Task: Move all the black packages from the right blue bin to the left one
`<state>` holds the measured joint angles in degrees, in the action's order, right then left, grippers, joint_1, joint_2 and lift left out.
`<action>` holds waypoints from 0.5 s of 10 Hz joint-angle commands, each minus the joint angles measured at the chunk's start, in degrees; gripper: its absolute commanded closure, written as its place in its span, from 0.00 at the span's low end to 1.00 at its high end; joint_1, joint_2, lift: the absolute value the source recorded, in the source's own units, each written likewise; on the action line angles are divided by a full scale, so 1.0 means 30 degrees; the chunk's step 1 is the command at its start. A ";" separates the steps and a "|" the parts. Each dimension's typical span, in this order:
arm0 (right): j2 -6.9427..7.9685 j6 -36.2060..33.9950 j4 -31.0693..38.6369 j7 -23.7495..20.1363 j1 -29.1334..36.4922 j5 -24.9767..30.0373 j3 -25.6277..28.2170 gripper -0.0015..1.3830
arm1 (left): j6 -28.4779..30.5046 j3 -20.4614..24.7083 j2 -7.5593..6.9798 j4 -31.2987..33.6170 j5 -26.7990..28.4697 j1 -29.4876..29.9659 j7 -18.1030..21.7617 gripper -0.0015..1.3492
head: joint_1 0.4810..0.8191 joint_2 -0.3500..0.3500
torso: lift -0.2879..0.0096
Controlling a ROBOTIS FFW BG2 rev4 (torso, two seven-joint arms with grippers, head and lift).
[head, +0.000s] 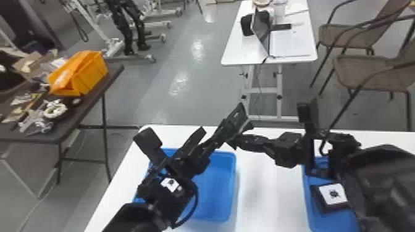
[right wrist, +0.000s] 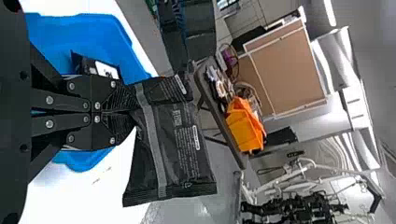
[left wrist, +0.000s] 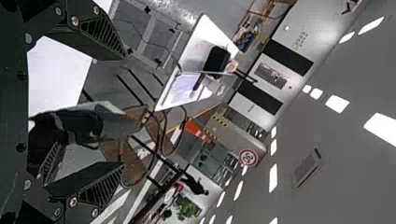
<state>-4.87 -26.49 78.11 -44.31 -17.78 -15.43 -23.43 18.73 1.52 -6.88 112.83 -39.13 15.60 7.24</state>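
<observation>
In the head view my left gripper (head: 211,134) is open over the far side of the left blue bin (head: 232,185). My right gripper (head: 235,142) comes in from the right and is shut on a black package (head: 230,125), held above the table close beside the left gripper. In the left wrist view the left gripper (left wrist: 123,112) has its fingers apart, the package (left wrist: 81,122) lying between and beyond them. The right wrist view has the right gripper (right wrist: 130,113) closed on one end of the package (right wrist: 173,144); a black item with a white label (right wrist: 91,65) lies in a blue bin.
The right blue bin (head: 321,220) sits partly under the right arm. Both bins stand on the white table (head: 270,197). To the left is a dark table (head: 89,103) with an orange bin (head: 91,72); beyond the work table stands a small white table (head: 237,52).
</observation>
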 commanded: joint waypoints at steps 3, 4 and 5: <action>-0.0076 0.0245 -0.0430 -0.0082 -0.0403 -0.0922 -0.0774 0.84 | 0.1287 -0.0155 0.0212 -0.0138 -0.0083 -0.0511 0.0282 0.17 | 0.63 0.89 | 0.83; -0.0076 0.0245 -0.0430 -0.0082 -0.0461 -0.1069 -0.0920 0.84 | 0.1404 -0.0155 0.0271 -0.0167 0.0005 -0.0511 0.0224 0.18 | 0.63 0.89 | 0.83; -0.0105 0.0245 -0.0430 -0.0082 -0.0461 -0.1098 -0.0979 0.84 | 0.2313 0.0050 0.0417 -0.0109 -0.0024 -0.0540 0.0048 0.40 | 0.63 0.89 | 0.83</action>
<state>-5.17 -25.75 76.82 -44.56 -19.14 -18.64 -26.23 24.33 1.38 -5.87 112.41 -39.15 14.04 7.38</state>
